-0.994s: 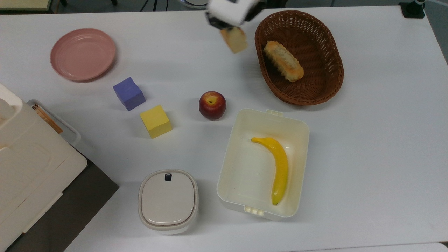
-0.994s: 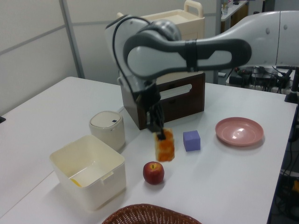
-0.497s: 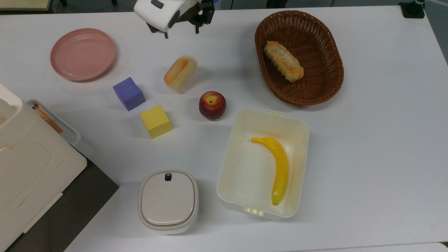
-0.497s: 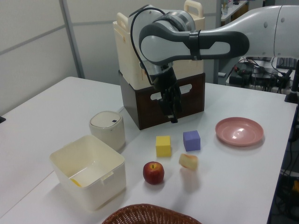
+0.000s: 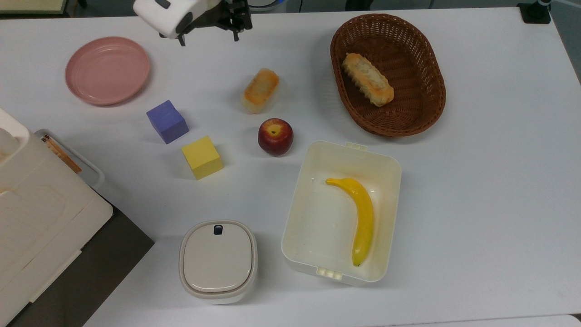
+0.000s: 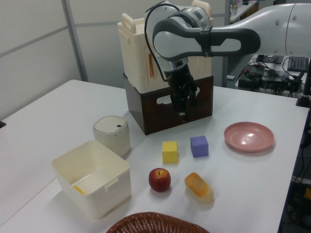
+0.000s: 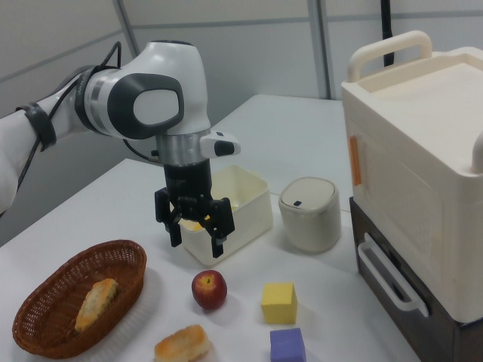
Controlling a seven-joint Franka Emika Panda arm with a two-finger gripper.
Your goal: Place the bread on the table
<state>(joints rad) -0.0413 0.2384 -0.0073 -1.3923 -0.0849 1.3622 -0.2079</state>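
**Inspector:** Top view first. Bread [image 5: 260,89] lies on its side on the bare white worktop [image 5: 490,190], upper centre of the frame, orange crust upward. It sits just above the red apple [image 5: 275,136], apart from it, and well left of the brown wicker basket [image 5: 388,75], which holds a longer ridged loaf [image 5: 367,85].

**Recorder:** Status of the hand?

**Inspector:** Hand [image 5: 208,35] is at the top edge of the frame, upper left of the bread and well clear of it. In the right view the hand [image 7: 195,237] hangs raised above the worktop with its fingers [image 7: 221,231] spread apart and nothing between them. In the left view the hand [image 6: 184,108] shows in front of the dark brown crate [image 6: 167,108] with the cream case stacked on it.

**Recorder:** Surrounding items?

**Inspector:** Top view: pink plate [image 5: 107,70] upper left; purple cube [image 5: 167,121] and yellow cube [image 5: 202,157] left of the apple; cream tub [image 5: 317,218] lower centre with a banana [image 5: 358,213] inside; lidded round container [image 5: 218,261] to its left.

**Recorder:** Confirmation from other angles?

**Inspector:** Left view shows the bread [image 6: 198,187] flat on the worktop, just right of the apple [image 6: 159,179], not touching. Right view places the bread [image 7: 182,345] at the bottom edge, between the basket [image 7: 75,305] and the purple cube [image 7: 287,346].
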